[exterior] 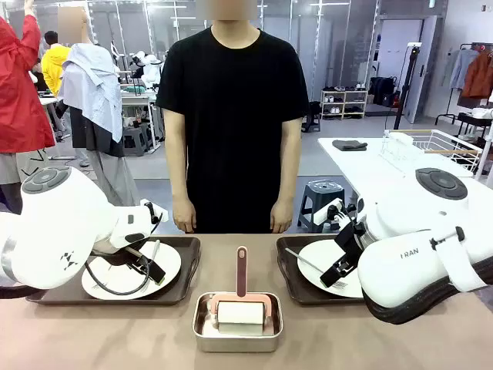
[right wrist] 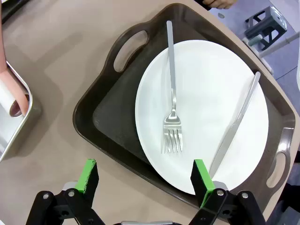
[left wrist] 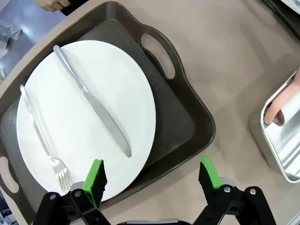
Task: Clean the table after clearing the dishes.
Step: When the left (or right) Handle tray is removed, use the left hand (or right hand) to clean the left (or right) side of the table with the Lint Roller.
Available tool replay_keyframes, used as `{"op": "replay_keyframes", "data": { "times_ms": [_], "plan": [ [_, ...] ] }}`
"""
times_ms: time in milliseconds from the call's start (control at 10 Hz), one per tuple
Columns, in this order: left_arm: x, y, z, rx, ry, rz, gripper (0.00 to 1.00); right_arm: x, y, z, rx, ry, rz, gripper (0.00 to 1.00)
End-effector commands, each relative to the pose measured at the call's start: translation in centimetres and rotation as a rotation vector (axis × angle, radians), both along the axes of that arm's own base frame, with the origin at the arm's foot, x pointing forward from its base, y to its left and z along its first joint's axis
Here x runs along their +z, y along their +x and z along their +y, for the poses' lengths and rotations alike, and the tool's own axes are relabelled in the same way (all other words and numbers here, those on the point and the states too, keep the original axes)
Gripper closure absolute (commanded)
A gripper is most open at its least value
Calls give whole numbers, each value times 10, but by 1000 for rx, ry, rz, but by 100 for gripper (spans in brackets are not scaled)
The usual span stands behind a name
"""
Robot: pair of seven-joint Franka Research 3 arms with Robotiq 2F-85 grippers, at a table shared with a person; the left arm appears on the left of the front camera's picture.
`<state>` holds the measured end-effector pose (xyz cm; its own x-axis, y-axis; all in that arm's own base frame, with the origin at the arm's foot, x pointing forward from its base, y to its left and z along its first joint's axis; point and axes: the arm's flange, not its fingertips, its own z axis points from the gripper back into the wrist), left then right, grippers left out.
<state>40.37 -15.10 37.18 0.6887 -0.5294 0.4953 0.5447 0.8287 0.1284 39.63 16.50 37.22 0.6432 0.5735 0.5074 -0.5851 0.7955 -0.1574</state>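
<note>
Matte taupe table [exterior: 115, 339], clothing racks [exterior: 479, 73] beyond, left gripper [left wrist: 151, 163] and right gripper [right wrist: 145, 163] with jaws spread

We count two trays [left wrist: 174, 126] [right wrist: 111, 113], two plates [left wrist: 127, 84] [right wrist: 206, 89], two forks [left wrist: 40, 136] [right wrist: 172, 93] and two knives [left wrist: 91, 101] [right wrist: 236, 124]: one fork and one knife on each plate. We also count one pan [exterior: 235, 344], one roller [exterior: 240, 312], four people [exterior: 231, 116], two grippers [left wrist: 152, 171] [right wrist: 145, 173].

Pan [exterior: 236, 344] sits between left tray [exterior: 189, 270] and right tray [exterior: 288, 271].

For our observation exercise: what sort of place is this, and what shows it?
Likely a robotics lab staged for dining: white robot arms, trays with plates and cutlery, clothing racks behind.
</note>
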Motion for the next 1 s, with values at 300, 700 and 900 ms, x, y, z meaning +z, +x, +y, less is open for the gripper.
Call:
{"op": "replay_keyframes", "data": {
  "times_ms": [300,700,900],
  "plan": [
    [0,0,0,0,0,0,0,0,0,0,0,0,0,0],
    [0,0,0,0,0,0,0,0,0,0,0,0,0,0],
    [6,7,1,9,1,-4,0,11,10,-2,4,8,0,0]
  ]
}}
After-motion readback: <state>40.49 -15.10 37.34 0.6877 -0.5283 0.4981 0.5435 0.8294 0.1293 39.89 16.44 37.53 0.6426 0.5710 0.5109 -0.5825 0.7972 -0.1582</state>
